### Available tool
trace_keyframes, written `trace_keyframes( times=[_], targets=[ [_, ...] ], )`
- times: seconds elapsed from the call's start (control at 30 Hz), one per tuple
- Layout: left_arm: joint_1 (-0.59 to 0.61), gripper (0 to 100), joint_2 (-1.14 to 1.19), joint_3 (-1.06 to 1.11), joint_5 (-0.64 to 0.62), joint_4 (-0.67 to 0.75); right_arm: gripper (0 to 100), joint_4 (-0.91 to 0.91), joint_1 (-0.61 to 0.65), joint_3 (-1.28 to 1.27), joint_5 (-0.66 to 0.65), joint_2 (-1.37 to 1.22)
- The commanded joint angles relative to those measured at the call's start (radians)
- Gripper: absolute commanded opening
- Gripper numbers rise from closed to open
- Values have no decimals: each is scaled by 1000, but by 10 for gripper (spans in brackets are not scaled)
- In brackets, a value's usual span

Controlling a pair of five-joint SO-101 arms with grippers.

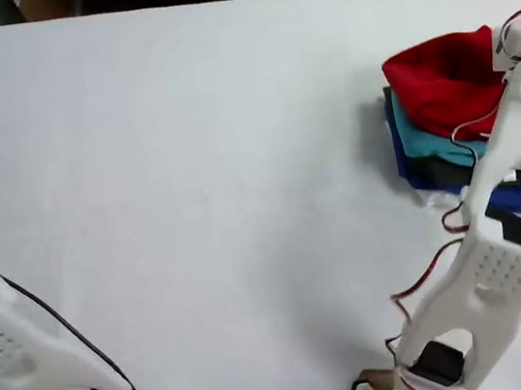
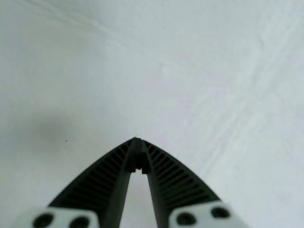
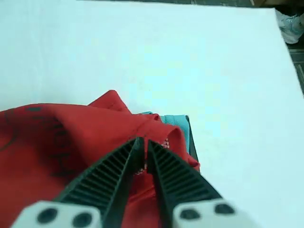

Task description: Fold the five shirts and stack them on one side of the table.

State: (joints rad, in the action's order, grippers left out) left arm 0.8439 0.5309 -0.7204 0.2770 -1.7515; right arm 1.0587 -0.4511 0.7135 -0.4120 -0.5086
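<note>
While scanning from the left: left gripper (image 2: 137, 141) low over bare worktop (image 2: 199, 66), jaws shut tip to tip, nothing held. Left arm (image 1: 22, 373) parked at lower left of the high view, well apart from the cloth.

Right side of the high view, mid-height: stack of shirts (image 1: 434, 144), close to the worktop's right edge. Top to bottom: red shirt (image 1: 444, 79), teal shirt (image 1: 426, 139), dark shirt (image 1: 437, 172), blue shirt (image 1: 397, 140), plus a pale edge (image 1: 432, 197) underneath. Likely the fifth, hard to tell.

Right arm (image 1: 491, 259) lying across the stack's right part. Right gripper (image 3: 143, 143) just above the red shirt, jaws nearly shut, only a thin slit between the tips, no cloth visibly pinched.

Handling, as judgement:
- Light, limp, soft fabric with no stiffness, so no pushing from one end.
- Layers likely to slide on each other if dragged.
- Red top layer bunched and humped, not flat; lower layers squarer.

Best hold: pinch a folded edge or corner of the red layer only, with a shallow bite to avoid catching the teal below. Then lift and lay, or press down flat, not sideways. Risk: pulling the whole pile askew.
</note>
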Motion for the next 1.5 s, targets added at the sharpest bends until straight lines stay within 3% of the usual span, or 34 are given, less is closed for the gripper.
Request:
trace_keyframes(
  times=[0.0, 0.3, 0.5, 0.8, 1.07, 1.47],
  targets=[
    [-28, 26, -20, -33, -6, -15, 21, 58, 5, 12, 2, 165],
    [-29, 26, -20, -35, -6, -15, 21, 357, 25, 3, -95, 237],
    [-28, 26, -20, -35, -6, -15, 21, 386, 28, 8, -133, 99],
    [-23, 26, -21, -41, -6, -25, 21, 222, 28, 12, -133, -137],
    [-23, 26, -21, -38, -6, -26, 21, 4, -2, 14, -130, -145],
    [-29, 26, -21, -41, -6, -21, 21, -183, -27, 83, -124, -156]
  ],
)
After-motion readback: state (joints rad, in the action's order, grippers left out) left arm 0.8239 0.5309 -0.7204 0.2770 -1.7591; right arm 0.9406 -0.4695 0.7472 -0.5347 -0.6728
